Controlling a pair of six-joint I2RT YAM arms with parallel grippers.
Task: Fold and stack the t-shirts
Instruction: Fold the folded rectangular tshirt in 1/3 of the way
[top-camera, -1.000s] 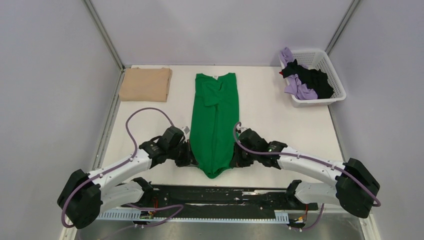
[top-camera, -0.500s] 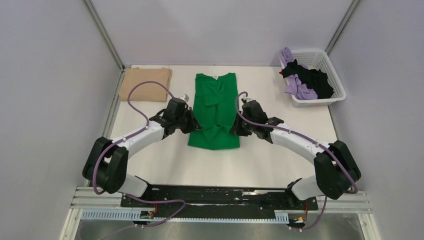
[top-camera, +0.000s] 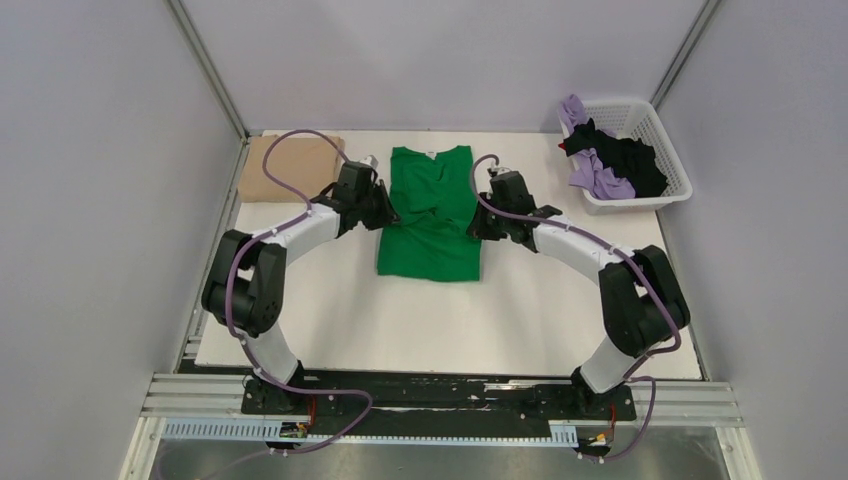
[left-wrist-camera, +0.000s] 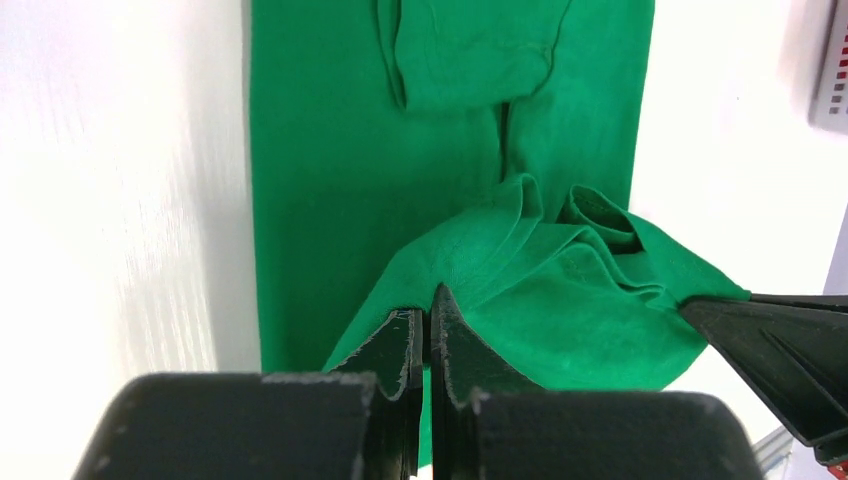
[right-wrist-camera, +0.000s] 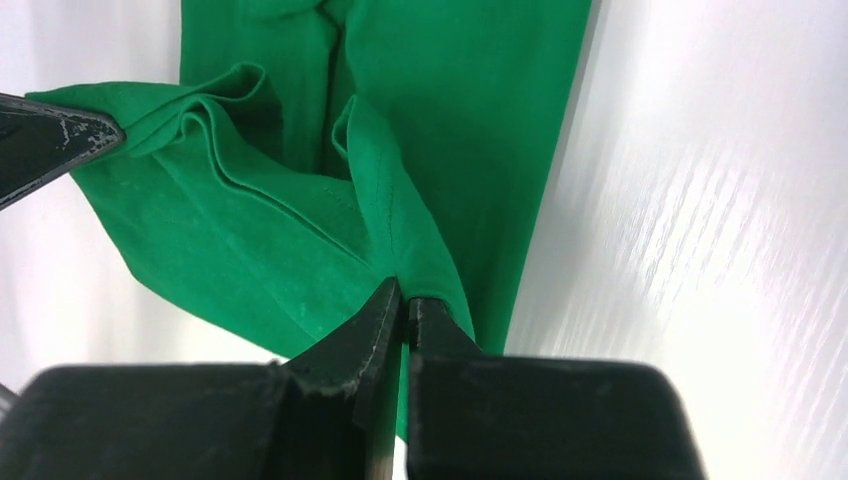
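A bright green t-shirt (top-camera: 430, 215) lies lengthwise on the white table (top-camera: 330, 310), its collar with a small white label (top-camera: 432, 152) at the far end. Its lower half is lifted and doubled back over the upper half. My left gripper (top-camera: 383, 212) is shut on the hem's left corner (left-wrist-camera: 400, 300). My right gripper (top-camera: 477, 222) is shut on the hem's right corner (right-wrist-camera: 420, 270). The cloth sags in folds between them (left-wrist-camera: 560, 290). A folded tan t-shirt (top-camera: 270, 170) rests at the far left, partly behind the left arm's cable.
A white lattice basket (top-camera: 655, 130) at the far right holds crumpled lilac (top-camera: 598, 178) and black (top-camera: 630, 160) t-shirts. Grey walls close in the table on three sides. Both arms arch out over the table from the near edge.
Both grippers have carried the green shirt's hem away from the near edge toward the collar, folding the long shirt roughly in half. Both arms have stretched out farther over the table.
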